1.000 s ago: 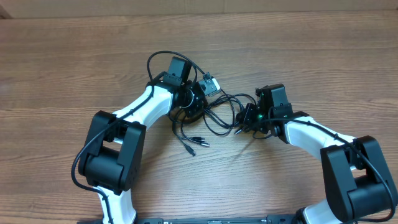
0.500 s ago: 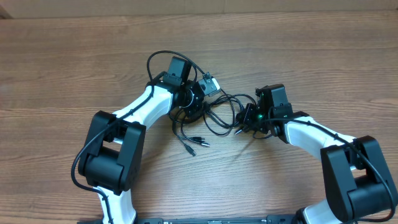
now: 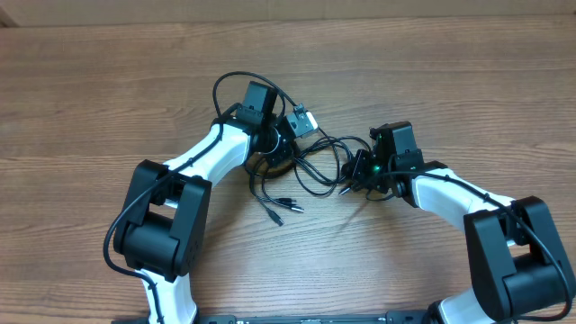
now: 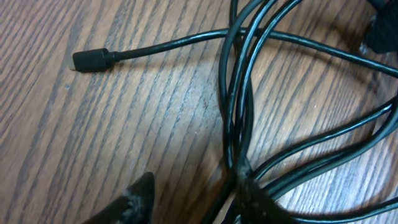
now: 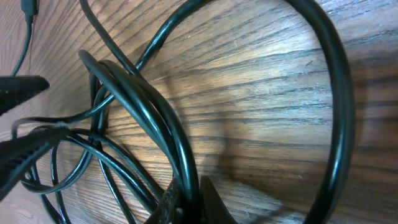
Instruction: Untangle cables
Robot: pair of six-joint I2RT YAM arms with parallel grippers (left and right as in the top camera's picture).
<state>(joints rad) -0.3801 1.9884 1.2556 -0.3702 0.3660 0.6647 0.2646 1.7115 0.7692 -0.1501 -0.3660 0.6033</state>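
Observation:
The cables point(image 3: 317, 160) lie in a black tangle on the wooden table between my two grippers. Some silver-tipped plug ends point(image 3: 281, 207) point toward the front. My left gripper point(image 3: 277, 153) is at the tangle's left side. In the left wrist view its jaws point(image 4: 196, 202) stand open, and a strand runs between them close to the right finger point(image 4: 255, 199). A loose plug end point(image 4: 92, 60) lies ahead of them. My right gripper point(image 3: 353, 175) is at the tangle's right side. In the right wrist view it is point(image 5: 191, 208) shut on a bundle of cable strands point(image 5: 186, 174).
A grey camera block point(image 3: 302, 121) sits at the tangle's far edge on the left wrist. The left arm's own thicker wire point(image 3: 236, 83) loops behind it. Bare wooden table point(image 3: 432, 81) surrounds the arms, and a paler strip point(image 3: 288, 7) runs along the far edge.
The left gripper's jaws look slightly more parted over the cables. Both arms and the tangle stay where they were.

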